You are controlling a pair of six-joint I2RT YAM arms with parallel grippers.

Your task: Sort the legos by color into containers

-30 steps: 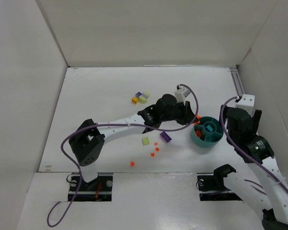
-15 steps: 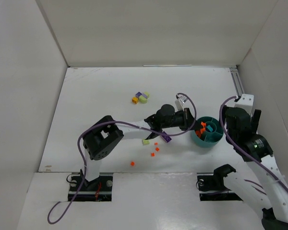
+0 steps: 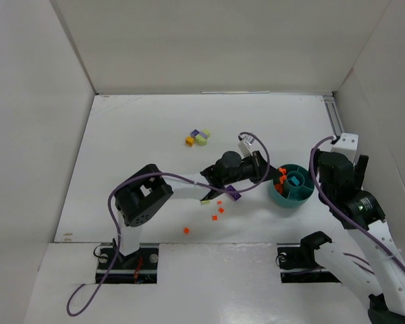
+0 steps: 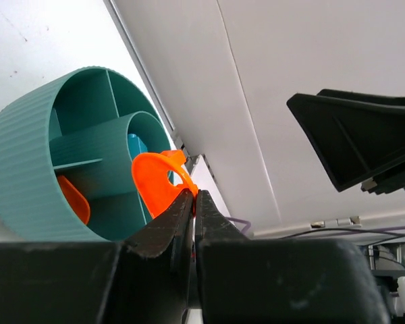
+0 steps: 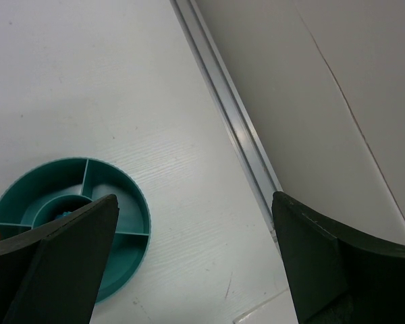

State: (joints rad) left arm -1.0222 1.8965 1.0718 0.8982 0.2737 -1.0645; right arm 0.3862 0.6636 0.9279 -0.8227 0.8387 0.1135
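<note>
The teal bowl (image 3: 302, 196) with inner compartments stands right of centre. My left gripper (image 3: 275, 173) is at its left rim, shut on a thin orange-red lego (image 4: 154, 183) held above the bowl (image 4: 27, 169). One orange piece (image 4: 74, 200) lies in a compartment and a teal piece (image 4: 136, 144) in the central cup. Loose legos lie on the table: a purple brick (image 3: 233, 193), a pale green one (image 3: 205, 200), orange-red bits (image 3: 217, 213), and a far cluster (image 3: 197, 138). My right gripper (image 5: 195, 196) hangs open just right of the bowl (image 5: 136, 209), holding nothing.
A metal rail (image 3: 332, 115) runs along the table's right edge, seen close in the right wrist view as the rail (image 5: 236, 128). White walls enclose the table at the back and sides. A lone orange-red bit (image 3: 186, 230) lies near the front edge.
The left arm's elbow swung right and its wrist came nearer and lower; the orange-red lego stays gripped at the bowl's left rim. The right arm has barely moved.
</note>
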